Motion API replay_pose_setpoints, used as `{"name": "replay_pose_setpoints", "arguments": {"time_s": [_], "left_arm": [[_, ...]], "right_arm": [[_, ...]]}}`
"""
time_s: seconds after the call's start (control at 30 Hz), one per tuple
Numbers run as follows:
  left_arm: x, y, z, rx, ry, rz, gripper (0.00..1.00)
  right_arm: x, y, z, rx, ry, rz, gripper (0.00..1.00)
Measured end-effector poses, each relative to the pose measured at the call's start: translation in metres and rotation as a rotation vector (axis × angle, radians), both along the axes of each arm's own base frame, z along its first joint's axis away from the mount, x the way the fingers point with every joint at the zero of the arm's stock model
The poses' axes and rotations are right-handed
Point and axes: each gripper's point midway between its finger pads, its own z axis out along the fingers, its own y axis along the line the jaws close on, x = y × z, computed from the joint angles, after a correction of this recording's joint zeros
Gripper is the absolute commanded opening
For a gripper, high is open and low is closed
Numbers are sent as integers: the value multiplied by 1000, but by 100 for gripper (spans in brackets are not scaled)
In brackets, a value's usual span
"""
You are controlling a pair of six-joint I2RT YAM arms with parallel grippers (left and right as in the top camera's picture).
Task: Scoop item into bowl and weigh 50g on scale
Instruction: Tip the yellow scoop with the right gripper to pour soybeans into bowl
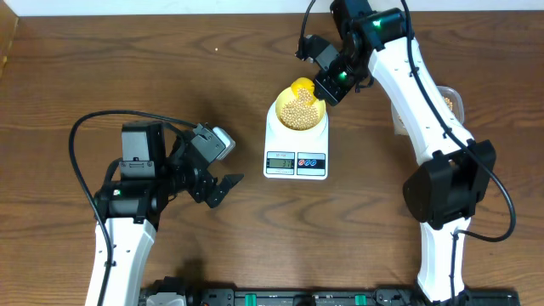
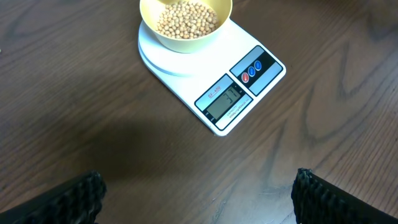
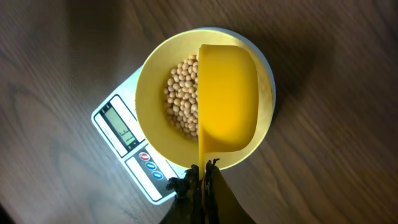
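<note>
The white scale (image 1: 296, 161) stands mid-table with its display toward the front; it also shows in the left wrist view (image 2: 239, 93) and the right wrist view (image 3: 124, 149). The pale yellow bowl (image 1: 289, 126) sits on its platform, holding tan beans (image 1: 297, 108) (image 2: 186, 18) (image 3: 181, 102). My right gripper (image 1: 327, 85) (image 3: 204, 171) is shut on the handle of a bright yellow scoop (image 3: 227, 99), tipped over the bowl's back side. My left gripper (image 1: 223, 189) (image 2: 199, 199) is open and empty above bare table, left of the scale.
A clear tub (image 1: 450, 100) with beans shows partly behind the right arm at the right. The brown wooden table (image 1: 85, 76) extends around the scale. Cables loop off both arms.
</note>
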Motion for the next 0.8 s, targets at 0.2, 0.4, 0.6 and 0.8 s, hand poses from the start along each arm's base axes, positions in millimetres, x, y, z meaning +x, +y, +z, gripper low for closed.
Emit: {"name": "replay_pose_setpoints", "arguments": {"time_s": [0.2,0.4,0.6,0.8], "left_arm": [[0,0,0,0,0,0,98],[0,0,0,0,0,0,98],[0,0,0,0,0,0,98],[0,0,0,0,0,0,98]], "right_arm": [[1,0,0,-5,-32,63,1],[2,1,1,-6,-47,87,1],[2,1,1,-7,-51,98,1],[5,2,1,-3,-66,100,1]]}}
